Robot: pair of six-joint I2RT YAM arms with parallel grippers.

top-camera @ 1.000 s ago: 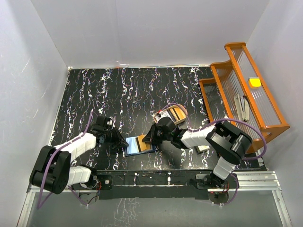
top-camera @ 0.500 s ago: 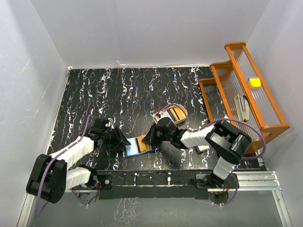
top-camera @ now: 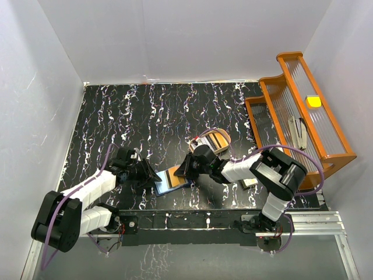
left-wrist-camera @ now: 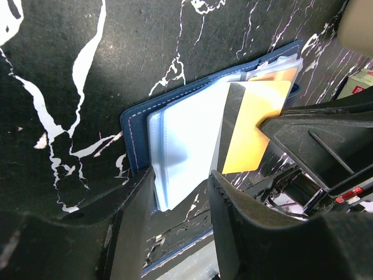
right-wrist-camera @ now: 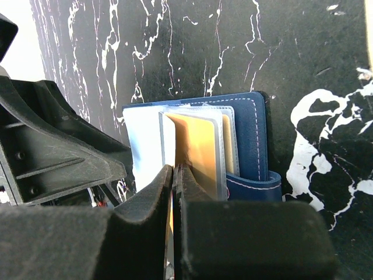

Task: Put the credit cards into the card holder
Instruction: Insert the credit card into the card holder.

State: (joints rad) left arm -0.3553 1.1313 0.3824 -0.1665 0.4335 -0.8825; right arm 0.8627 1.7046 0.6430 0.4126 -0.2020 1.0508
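Note:
The card holder [top-camera: 165,182] lies open on the black marbled table, its navy cover [left-wrist-camera: 135,125] under pale clear sleeves [left-wrist-camera: 186,140]. My right gripper [top-camera: 182,169] is shut on the edge of an orange credit card [right-wrist-camera: 201,146], which stands partly inside a sleeve of the card holder [right-wrist-camera: 253,137]. My left gripper [left-wrist-camera: 182,181] is open at the holder's left edge, and a corner of the pale sleeves lies between its fingers. In the left wrist view the orange credit card [left-wrist-camera: 256,131] shows with a dark stripe along one side.
A tan tray [top-camera: 213,140] holding more cards sits just behind the right gripper. An orange ribbed rack [top-camera: 303,116] with a yellow item [top-camera: 314,101] stands at the right edge. A small pale object [top-camera: 249,183] lies by the right arm. White walls surround the table.
My left gripper has opened, letting go of the holder's left edge, and shifted slightly toward the near edge. The right gripper has kept the orange card in place.

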